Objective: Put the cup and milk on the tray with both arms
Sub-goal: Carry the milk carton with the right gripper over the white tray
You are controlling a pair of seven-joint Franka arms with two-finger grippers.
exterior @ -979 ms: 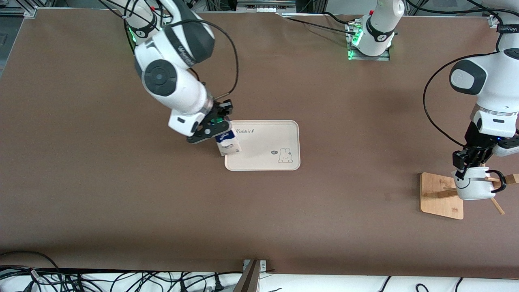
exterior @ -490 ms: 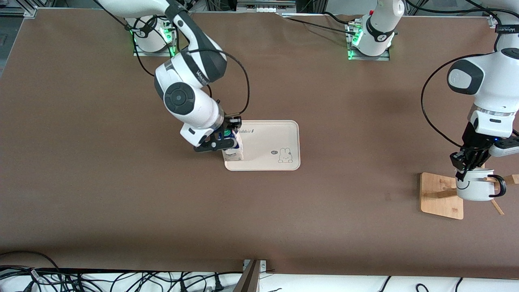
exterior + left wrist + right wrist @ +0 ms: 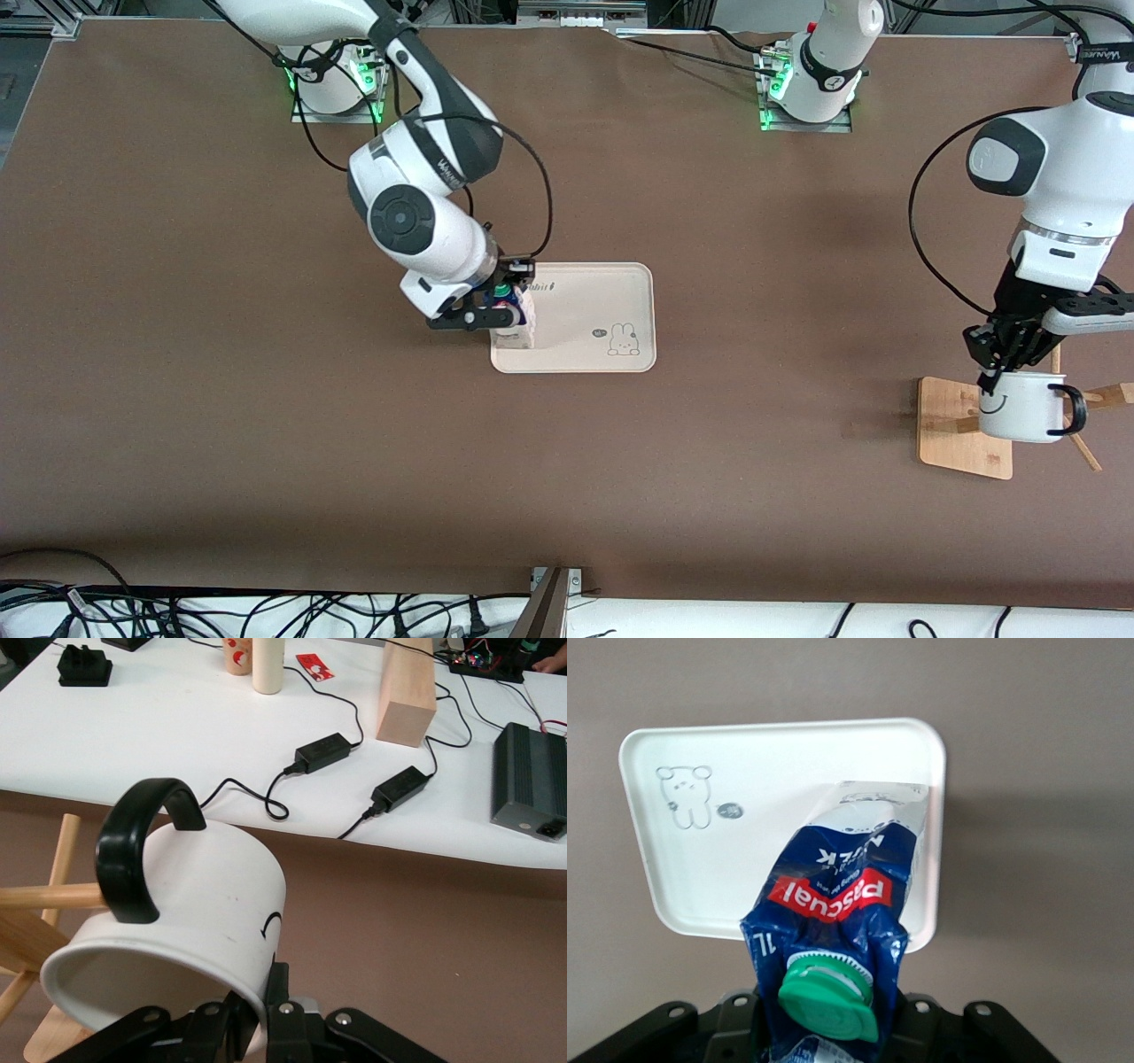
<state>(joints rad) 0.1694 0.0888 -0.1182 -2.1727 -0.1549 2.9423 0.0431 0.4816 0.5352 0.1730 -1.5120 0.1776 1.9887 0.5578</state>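
Observation:
My right gripper (image 3: 499, 306) is shut on the top of the milk carton (image 3: 515, 330), blue with a green cap (image 3: 828, 997). The carton's base is just above the cream tray (image 3: 594, 310) at the tray's end toward the right arm. The tray with its bunny drawing shows below the carton in the right wrist view (image 3: 726, 771). My left gripper (image 3: 994, 372) is shut on the rim of the white smiley cup (image 3: 1019, 408), held over the wooden rack (image 3: 961, 425). In the left wrist view the cup (image 3: 195, 904) is tilted, its black handle (image 3: 133, 850) round a rack peg.
The wooden rack's pegs (image 3: 1107, 394) stick out beside the cup near the left arm's end of the table. A white bench with cables and power bricks (image 3: 332, 749) lies past the table edge. Brown tabletop stretches between tray and rack.
My right gripper has lowered the milk carton toward the tray's end and stood it more upright. My left gripper has shifted the cup slightly toward the tray along the rack peg.

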